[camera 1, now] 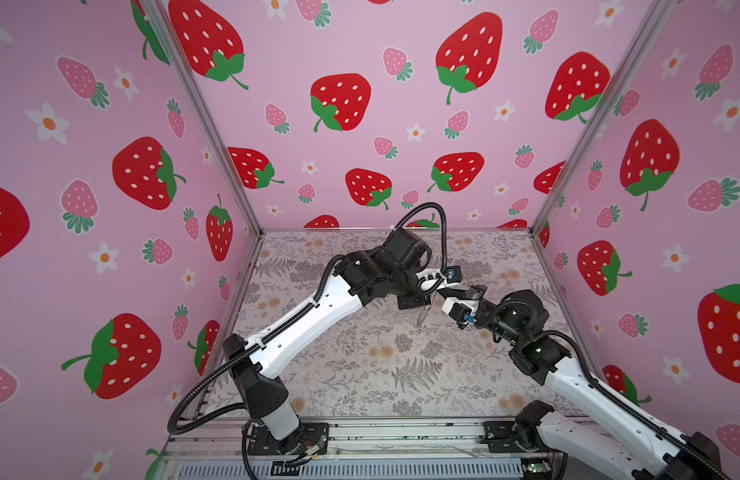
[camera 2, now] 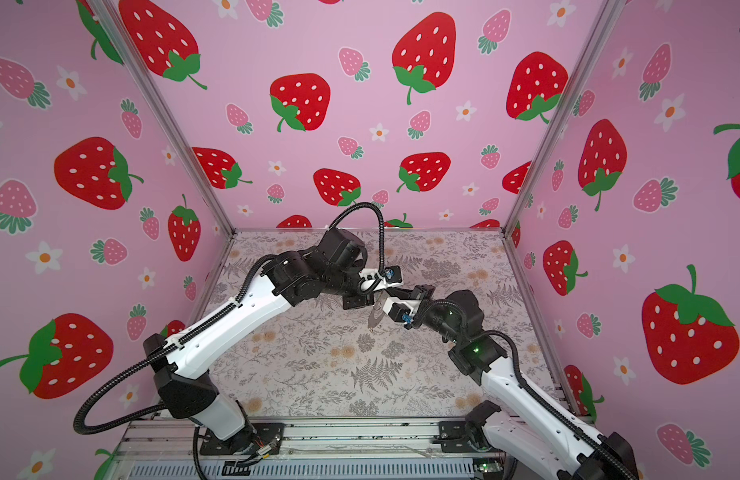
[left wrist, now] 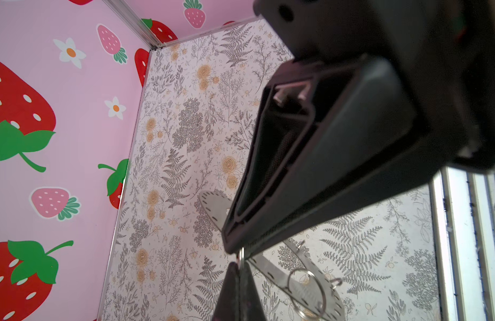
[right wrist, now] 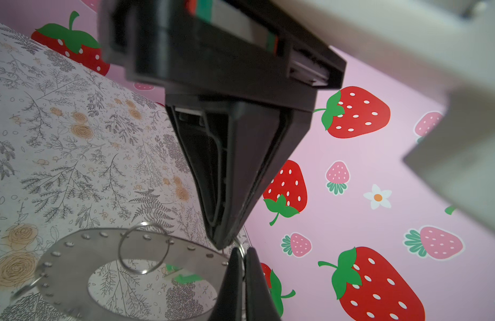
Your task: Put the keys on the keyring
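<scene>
Floral tabletop [camera 1: 360, 374], arms [camera 1: 301, 320] [camera 1: 584, 395] bent inward — claws [left wrist: 235, 248] [right wrist: 222, 244] pinched

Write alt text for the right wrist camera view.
The right gripper, shut, meets the left gripper at a small wire loop on the rim of the flat metal keyring, held above the floral table. Pink strawberry walls behind.

- The left gripper [left wrist: 235, 246] and the right gripper [right wrist: 221, 243] meet tip to tip above the table [camera 1: 360, 374], towards its back half.
- The keyring [camera 1: 422, 320] [camera 2: 375, 318] hangs between them, just below their tips and off the table.
- A small wire loop [right wrist: 242, 250] on the keyring's edge sits where the tips meet.
- A larger loop [right wrist: 143, 247] lies against the keyring's flat face.
- Through the keyring's open centre the floral table top shows.
</scene>
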